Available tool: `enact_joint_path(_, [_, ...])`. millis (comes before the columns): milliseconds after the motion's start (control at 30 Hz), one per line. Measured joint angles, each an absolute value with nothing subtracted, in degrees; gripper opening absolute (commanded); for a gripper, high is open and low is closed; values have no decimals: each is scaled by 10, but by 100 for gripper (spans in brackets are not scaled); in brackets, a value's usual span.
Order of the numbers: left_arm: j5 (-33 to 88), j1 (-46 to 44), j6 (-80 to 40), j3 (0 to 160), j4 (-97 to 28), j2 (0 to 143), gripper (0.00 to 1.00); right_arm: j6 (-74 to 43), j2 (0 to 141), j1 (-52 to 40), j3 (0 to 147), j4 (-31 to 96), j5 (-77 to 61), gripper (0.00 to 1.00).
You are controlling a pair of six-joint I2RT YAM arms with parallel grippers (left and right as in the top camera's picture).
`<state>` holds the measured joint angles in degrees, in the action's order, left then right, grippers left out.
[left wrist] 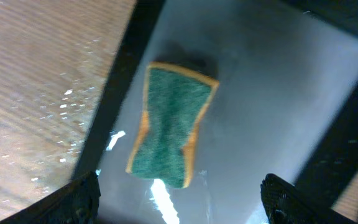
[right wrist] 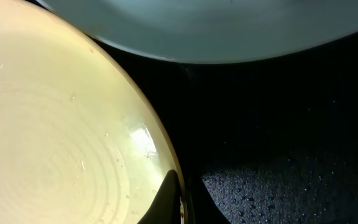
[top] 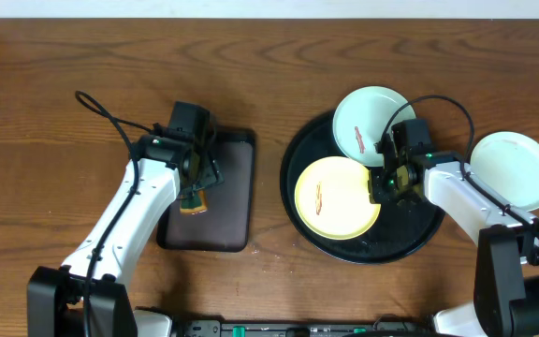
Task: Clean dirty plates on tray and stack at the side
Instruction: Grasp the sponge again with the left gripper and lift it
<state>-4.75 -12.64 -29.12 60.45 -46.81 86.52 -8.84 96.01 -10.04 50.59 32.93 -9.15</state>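
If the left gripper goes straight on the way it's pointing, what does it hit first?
Most likely the sponge. It lies on the brown tray, ahead of the open left gripper and between the lines of its fingers. The views don't show how far off it is.

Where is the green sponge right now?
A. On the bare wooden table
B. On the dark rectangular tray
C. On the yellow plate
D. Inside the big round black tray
B: the left wrist view shows the green sponge lying flat on the dark rectangular tray, not on any plate.
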Motion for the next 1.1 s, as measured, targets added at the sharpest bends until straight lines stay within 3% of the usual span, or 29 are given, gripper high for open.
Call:
enact_joint_path(500, [-94,-130,-274,547,-322,945,53,-103,960,-100,506,329,-87,1])
enact_joint_path(567, [-96,-130,-267,541,-305,975,42,-103,960,-100,506,329,-87,1])
enact_joint_path(667, [-105,-130,-256,540,-286,1002,8,-103,960,-100,506,329,-87,1])
enact_joint_path(933, [-62,-126,-240,546,-270,1008,7,-105,960,-100,506,329,-87,1])
enact_joint_path(967, [-52,-126,-239,546,-276,1004,11,-105,960,-100,506,329,-88,1])
enact_joint_path(1033, [-30,-126,-237,546,-294,992,37,-105,960,-100,506,329,-87,1])
enact_joint_path(1100, [-12,-129,-234,546,-311,967,49,-105,960,-100,506,329,-87,1])
